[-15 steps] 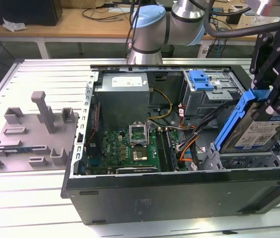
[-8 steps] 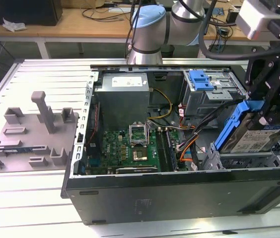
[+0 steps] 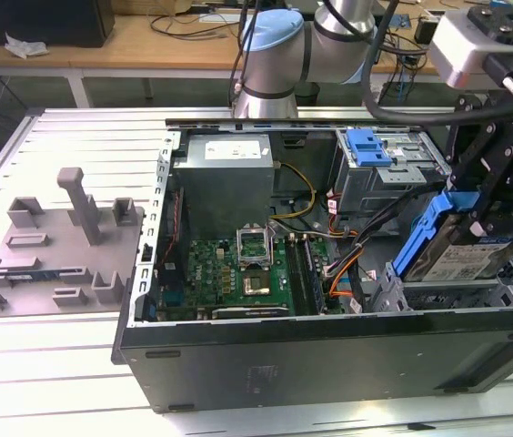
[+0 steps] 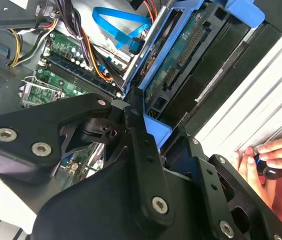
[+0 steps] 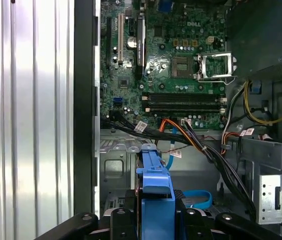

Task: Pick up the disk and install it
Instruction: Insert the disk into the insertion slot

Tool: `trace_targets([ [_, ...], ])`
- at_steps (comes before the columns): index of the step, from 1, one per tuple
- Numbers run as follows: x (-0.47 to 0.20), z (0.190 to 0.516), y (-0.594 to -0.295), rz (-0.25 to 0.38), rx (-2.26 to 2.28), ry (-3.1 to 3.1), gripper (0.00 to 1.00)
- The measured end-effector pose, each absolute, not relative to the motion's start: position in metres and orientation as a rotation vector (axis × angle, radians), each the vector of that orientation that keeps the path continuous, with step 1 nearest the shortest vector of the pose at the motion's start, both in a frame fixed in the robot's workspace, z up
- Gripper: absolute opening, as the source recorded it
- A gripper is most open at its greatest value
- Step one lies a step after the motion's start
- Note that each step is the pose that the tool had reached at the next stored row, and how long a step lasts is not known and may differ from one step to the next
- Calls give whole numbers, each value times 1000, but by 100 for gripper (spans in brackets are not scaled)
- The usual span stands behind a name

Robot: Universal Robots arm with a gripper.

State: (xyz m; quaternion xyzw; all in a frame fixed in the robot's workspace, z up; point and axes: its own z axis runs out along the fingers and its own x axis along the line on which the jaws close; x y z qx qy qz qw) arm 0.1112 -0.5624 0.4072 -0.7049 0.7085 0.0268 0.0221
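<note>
Steeply tilted, disk (image 3: 464, 259) clamped in gripper (image 3: 497, 217), lower edge toward motherboard (image 3: 238, 269)

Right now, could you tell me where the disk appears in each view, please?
Exterior view: the disk, tilted in the gripper, over the case, at the exterior view's right.
Second wrist view: its circuit-board side, just beyond the gripper.
First wrist view: edge-on, blue frame toward the camera.
Shared landmark: the CPU socket.

Fixture (image 3: 56, 241) beside case (image 3: 329, 355) on table (image 3: 47, 364), disk (image 3: 464, 259) tilted over case's drive bay (image 3: 457, 293)
</note>
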Motion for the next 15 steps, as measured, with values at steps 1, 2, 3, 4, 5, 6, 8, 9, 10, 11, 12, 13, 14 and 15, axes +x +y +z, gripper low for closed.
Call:
trace_targets([
  [1, 111, 406, -562, 83, -2184, 2195, 37],
  [2, 111, 405, -562, 83, -2184, 2195, 37],
  [3, 111, 404, -562, 83, -2184, 2195, 37],
  [4, 111, 403, -562, 83, -2184, 2195, 37],
  [5, 111, 402, -562, 83, -2184, 2195, 37],
  [6, 111, 401, -562, 83, -2184, 2195, 37],
  [8, 111, 399, -562, 83, -2184, 2195, 37],
  [9, 111, 398, -562, 83, -2184, 2195, 37],
  [10, 111, 397, -562, 83, -2184, 2195, 37],
  [11, 111, 396, -562, 83, -2184, 2195, 37],
  [12, 111, 395, -562, 83, -2184, 2195, 37],
  [13, 111, 394, -562, 83, -2184, 2195, 37],
  [14, 111, 393, -562, 83, -2184, 2195, 37],
  [15, 111, 392, -562, 83, -2184, 2195, 37],
])
